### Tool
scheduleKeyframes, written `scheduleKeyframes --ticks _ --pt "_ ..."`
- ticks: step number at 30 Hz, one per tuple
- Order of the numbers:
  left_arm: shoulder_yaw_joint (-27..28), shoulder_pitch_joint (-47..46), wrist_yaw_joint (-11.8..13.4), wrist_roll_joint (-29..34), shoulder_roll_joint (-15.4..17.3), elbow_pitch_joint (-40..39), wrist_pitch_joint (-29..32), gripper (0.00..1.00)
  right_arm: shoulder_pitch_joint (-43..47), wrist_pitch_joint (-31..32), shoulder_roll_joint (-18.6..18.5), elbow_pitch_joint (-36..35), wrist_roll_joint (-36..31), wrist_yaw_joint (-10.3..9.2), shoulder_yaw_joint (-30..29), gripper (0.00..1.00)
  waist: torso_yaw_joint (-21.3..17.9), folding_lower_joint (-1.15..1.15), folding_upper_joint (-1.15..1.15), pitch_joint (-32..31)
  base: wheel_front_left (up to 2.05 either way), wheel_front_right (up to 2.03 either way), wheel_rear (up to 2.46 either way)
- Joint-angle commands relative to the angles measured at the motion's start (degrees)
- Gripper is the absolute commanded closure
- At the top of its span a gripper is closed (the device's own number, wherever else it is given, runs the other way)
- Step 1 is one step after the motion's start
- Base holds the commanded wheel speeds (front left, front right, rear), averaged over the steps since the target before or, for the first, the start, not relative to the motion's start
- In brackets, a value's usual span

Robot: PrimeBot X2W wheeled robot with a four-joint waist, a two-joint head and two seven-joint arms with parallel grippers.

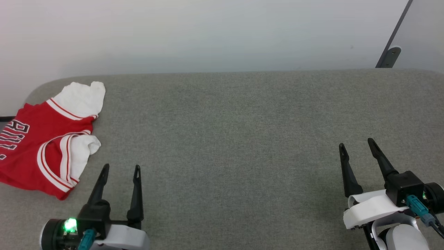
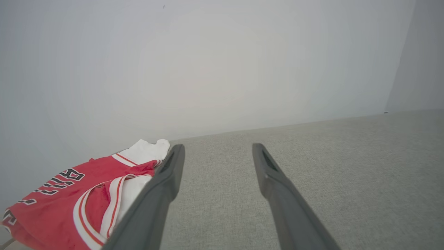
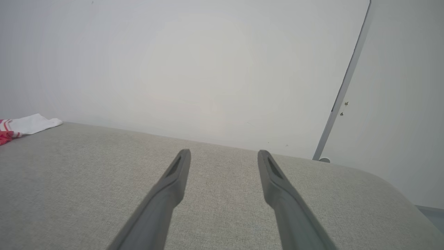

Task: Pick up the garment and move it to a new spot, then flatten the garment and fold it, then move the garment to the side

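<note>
Pale wall [image 1: 208, 34] rises behind a grey fabric-covered surface [image 1: 225, 139] with rounded far corners. By the far left corner lies the garment [image 1: 41, 146], a red jersey with white sleeves and striped trim, loosely bunched and touched by nothing. In the head view its red body runs past the picture's left border, so whether it hangs over the left edge of the surface cannot be told from there

That view takes in both arms at once. The left fingers [image 1: 100, 185] are at the near edge toward the left corner and point to the far edge, spread wide with bare surface between them, a green light glowing on the wrist behind. The right fingers [image 1: 348, 173] stand near the right edge, leaning slightly left, also spread and empty, with a white wrist cover and a teal plug behind them

From the left wrist view the garment sits just beside the left-hand finger, which hides part of a white sleeve; the black-and-white lettering reads sideways on the red cloth. The right wrist view catches, at its left border, one white sleeve and a sliver of red, well apart from those fingers. It also shows the rounded right corner of the surface and a dark strip [image 3: 343, 90] running up the wall, which the left wrist view does not
</note>
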Motion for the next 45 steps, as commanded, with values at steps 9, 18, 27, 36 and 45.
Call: scheduleKeyframes --ticks 9,18,27,36,45 --pt "3.11 0.68 -2.63 -1.27 -2.52 -0.16 -0.66 0.00 0.75 -0.90 0.48 0.26 -0.53 -0.06 -1.60 0.00 0.43 0.00 0.00 0.29 0.00 0.00 0.00" --pt "5.92 -0.26 -6.19 -0.70 -3.91 0.43 -0.66 0.00 1.37 -0.90 0.77 -0.39 0.04 -0.06 -2.39 0.00 0.64 0.00 0.00 0.61 0.00 0.00 0.00" --pt "7.24 -0.66 -8.18 -0.44 -5.05 0.47 -0.66 0.00 1.37 -0.90 0.83 -0.95 1.02 -0.06 -2.46 0.00 0.78 0.00 0.00 0.69 0.00 0.00 0.00" --pt "7.56 -1.28 -9.20 0.36 -5.51 1.90 -0.66 0.00 1.75 -0.90 0.85 -0.94 1.69 -0.06 -2.31 0.00 3.11 0.00 0.00 0.33 0.00 0.00 0.00" --pt "8.08 -0.46 -8.35 0.81 -6.40 3.29 -0.66 0.00 2.18 -0.90 0.85 0.37 2.02 -0.06 -0.59 0.00 12.53 0.00 0.00 -1.41 0.00 0.00 0.00"
